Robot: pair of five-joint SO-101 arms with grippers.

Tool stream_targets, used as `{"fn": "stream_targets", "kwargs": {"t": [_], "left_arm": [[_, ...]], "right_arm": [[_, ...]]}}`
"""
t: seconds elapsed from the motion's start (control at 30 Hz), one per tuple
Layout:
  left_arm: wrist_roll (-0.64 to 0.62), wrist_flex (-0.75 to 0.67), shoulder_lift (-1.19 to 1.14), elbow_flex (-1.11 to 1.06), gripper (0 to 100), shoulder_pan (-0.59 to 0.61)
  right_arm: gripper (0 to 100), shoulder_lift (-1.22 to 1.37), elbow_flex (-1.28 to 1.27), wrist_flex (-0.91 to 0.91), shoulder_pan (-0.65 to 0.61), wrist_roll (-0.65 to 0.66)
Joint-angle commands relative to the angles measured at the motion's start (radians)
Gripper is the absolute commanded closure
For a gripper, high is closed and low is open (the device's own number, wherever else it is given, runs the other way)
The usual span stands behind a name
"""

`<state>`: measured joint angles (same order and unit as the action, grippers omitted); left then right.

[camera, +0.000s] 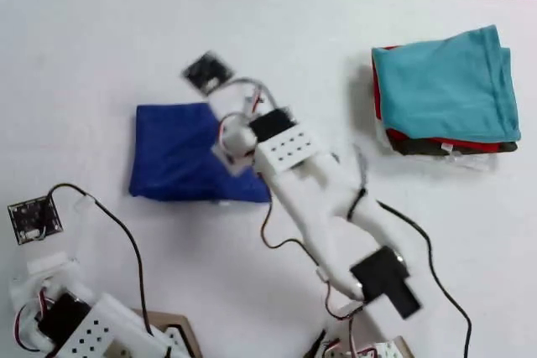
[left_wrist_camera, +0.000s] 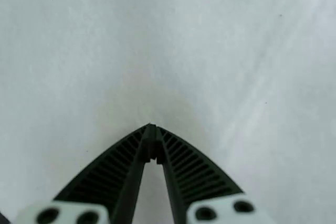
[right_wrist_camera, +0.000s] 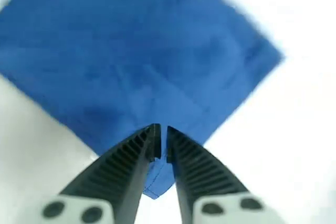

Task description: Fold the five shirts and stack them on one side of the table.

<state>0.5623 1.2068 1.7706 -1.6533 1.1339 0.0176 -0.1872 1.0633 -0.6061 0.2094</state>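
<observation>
Near the left edge, the left gripper [left_wrist_camera: 151,132] is kept drawn back low over the bare table [camera: 101,48], jaws pressed together on nothing, while the right gripper [right_wrist_camera: 160,132] is stretched out over the right edge of the folded blue shirt [camera: 176,153], jaws all but closed and empty, and the stack of folded shirts [camera: 445,83], teal uppermost, is seen far right.

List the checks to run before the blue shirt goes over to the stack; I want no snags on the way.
1. Blue shirt folded: ok.
2. Right hand over the shirt's corner: ok.
3. Firm hold on that corner: not yet.
4. Stack tidy, teal shirt on top: ok.
5. Left hand shut over bare table, away from the route: ok.
</observation>
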Motion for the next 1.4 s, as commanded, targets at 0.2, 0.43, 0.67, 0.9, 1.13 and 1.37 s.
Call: {"fn": "stream_targets", "kwargs": {"t": [0.2,0.43,0.67,0.9,1.13,1.37], "left_arm": [[-0.005,0.005,0.006,0.007,97,-0.011],[-0.005,0.005,0.006,0.007,97,-0.011],[-0.005,0.005,0.006,0.005,97,-0.011],[-0.005,0.005,0.006,0.005,97,-0.011],[-0.005,0.005,0.006,0.005,97,-0.011],[-0.005,0.005,0.006,0.005,97,-0.011]], "right_arm": [[77.3,0.081,0.158,0.022,0.038,-0.457],[77.2,0.352,0.428,0.130,0.027,-0.580],[74.2,0.670,0.758,0.302,0.028,-0.589],[74.2,0.957,1.023,0.453,0.027,-0.591],[74.3,1.136,1.307,0.627,0.025,-0.572],[97.8,1.205,1.401,0.696,-0.008,-0.351]]}}
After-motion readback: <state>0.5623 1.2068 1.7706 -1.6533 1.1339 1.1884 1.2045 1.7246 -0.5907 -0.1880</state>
